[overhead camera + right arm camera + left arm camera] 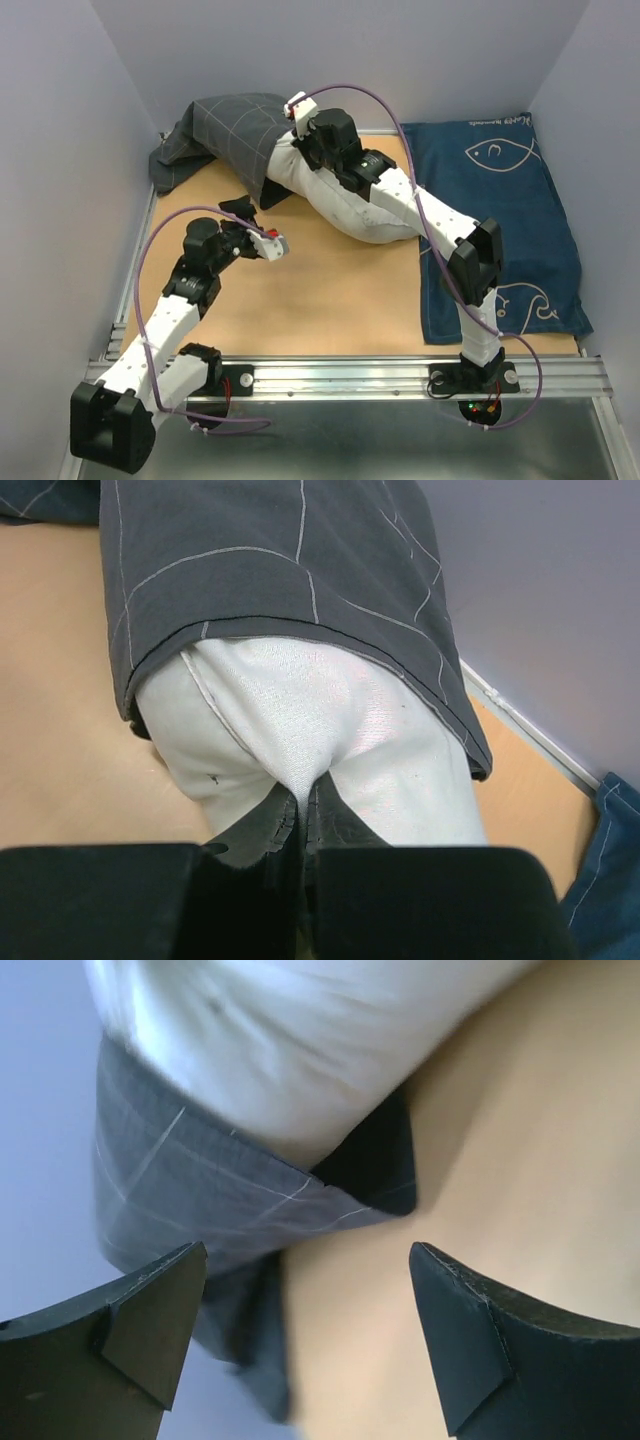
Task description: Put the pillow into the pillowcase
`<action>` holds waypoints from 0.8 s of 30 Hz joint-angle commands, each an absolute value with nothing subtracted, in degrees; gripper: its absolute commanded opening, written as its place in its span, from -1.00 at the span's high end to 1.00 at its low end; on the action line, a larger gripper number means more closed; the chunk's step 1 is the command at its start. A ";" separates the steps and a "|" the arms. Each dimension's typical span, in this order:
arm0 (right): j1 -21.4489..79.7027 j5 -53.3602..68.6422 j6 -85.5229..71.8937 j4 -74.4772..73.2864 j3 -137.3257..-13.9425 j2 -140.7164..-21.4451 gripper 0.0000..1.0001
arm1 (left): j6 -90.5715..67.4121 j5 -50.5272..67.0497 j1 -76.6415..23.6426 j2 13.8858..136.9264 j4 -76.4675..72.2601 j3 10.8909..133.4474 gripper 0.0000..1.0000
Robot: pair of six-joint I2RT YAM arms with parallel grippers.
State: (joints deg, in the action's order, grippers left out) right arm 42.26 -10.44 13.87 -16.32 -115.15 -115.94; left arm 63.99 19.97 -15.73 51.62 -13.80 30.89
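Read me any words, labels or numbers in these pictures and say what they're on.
Small white lettering at the far edge of the navy fish cloth: too small to read.
The pillow and the pillowcase: no writing visible.

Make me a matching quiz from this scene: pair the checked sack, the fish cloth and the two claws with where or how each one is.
Things:
1. pillowcase
2. fish cloth
3. left gripper
4. right gripper

States or places:
A. shut, pinching the pillow
B. lying flat along the right side of the table
C. open, holding nothing
D. pulled over the pillow's far end

Pairs: 1-D, 2-B, 3-C, 4-A
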 commanded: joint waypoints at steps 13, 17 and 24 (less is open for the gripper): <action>41.66 -7.39 11.87 -11.95 -115.14 -112.76 0.99 | 121.55 11.71 -16.61 88.05 -12.91 45.87 -0.90; 41.57 -7.29 11.60 -12.48 -114.61 -112.59 0.99 | 122.43 7.83 -16.52 96.40 -16.26 51.31 -0.88; 41.40 -6.77 11.52 -13.01 -113.03 -111.88 0.99 | 122.69 1.41 -15.21 108.01 -16.79 61.07 0.28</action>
State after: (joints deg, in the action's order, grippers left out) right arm 42.04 -6.81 12.14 -16.69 -114.24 -115.92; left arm 113.30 5.50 -16.01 106.21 -14.63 56.45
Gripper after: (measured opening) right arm 0.044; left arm 0.534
